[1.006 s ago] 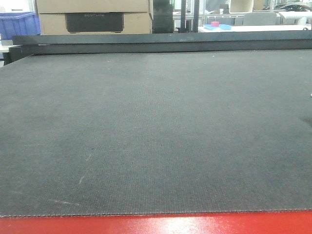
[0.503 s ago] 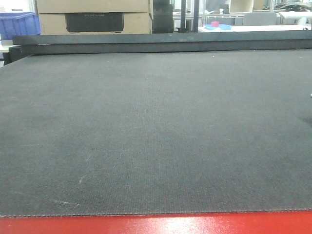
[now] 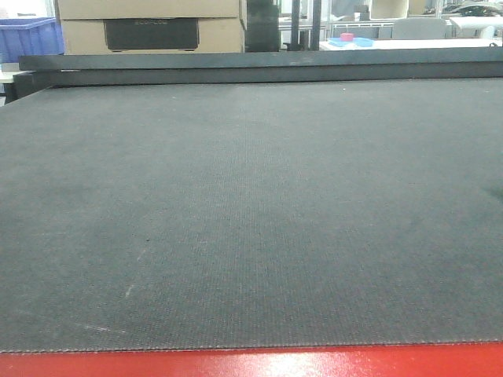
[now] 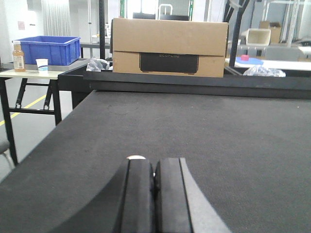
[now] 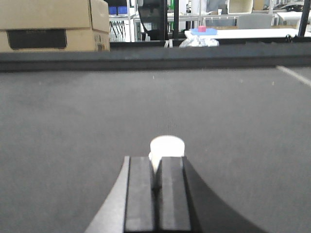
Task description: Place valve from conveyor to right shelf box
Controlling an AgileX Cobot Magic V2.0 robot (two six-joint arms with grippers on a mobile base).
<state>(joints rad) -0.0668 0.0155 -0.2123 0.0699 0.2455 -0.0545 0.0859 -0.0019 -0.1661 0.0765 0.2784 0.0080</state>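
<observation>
In the front view the dark grey woven conveyor worktop [image 3: 251,212] fills nearly the whole frame, with its glossy red metal edge [image 3: 251,363] along the bottom. Beyond its far black rail [image 3: 259,67] stand, from left to right, a blue plastic crate [image 3: 27,38], a brown cardboard box with a black panel [image 3: 149,27], and a small pink block on a blue tray [image 3: 346,38].

The left wrist view shows an amber bottle [image 4: 18,56], a white paper cup [image 4: 42,64] and the blue plastic crate [image 4: 48,48] off the worktop's left side, then the cardboard box [image 4: 170,46] behind the rail. The left hand [image 4: 154,167] hangs low over the belt with its two black fingers [image 4: 137,194] pressed together. A small white rounded bit [image 4: 135,157] peeks over the left fingertip; what it is cannot be told.

In the right wrist view the right hand [image 5: 155,167] also has its fingers [image 5: 171,194] together, low over the belt. A white round cap-like piece [image 5: 166,144] sits right at the fingertips, with white showing in the slit between them. Whether this is the valve, and whether it is pinched or only lying just ahead, cannot be told.
</observation>
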